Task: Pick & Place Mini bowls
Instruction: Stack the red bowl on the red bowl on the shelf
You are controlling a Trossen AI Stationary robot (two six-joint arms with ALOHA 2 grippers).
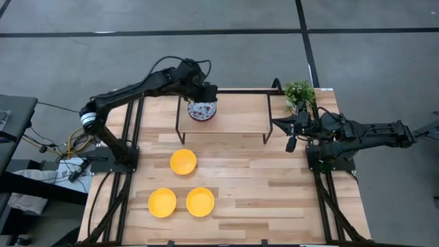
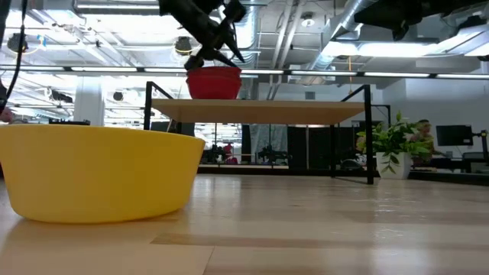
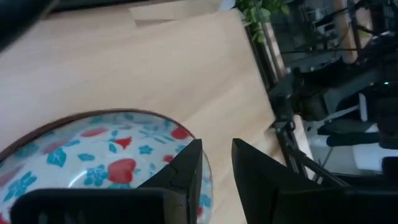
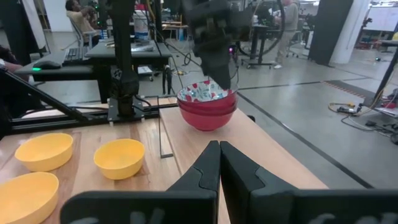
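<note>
We find the floral bowls (image 1: 202, 110) stacked on the raised wooden shelf (image 1: 240, 113) in the upper middle of the high view; the right wrist view shows at least two red-sided bowls nested there, perhaps a third, though we cannot count for sure. The three yellow bowls (image 1: 182, 162) sit on the table (image 1: 274, 192) below, one at centre-left and two side by side in the lower left, well apart from the shelf. We judge the floral set placed or nearly so, and the yellow ones not yet dealt with, if they are meant to move at all. The left gripper (image 3: 214, 163) is at the stack's rim, its fingers drawn narrow with one inside the top bowl and one outside, which reads to us as a pinch on the rim. The left arm reaches in from the left of the high view, elbow bent. The right gripper (image 4: 219, 163) is closed and empty, parked at the right edge beside the small potted plant (image 1: 300, 93).
</note>
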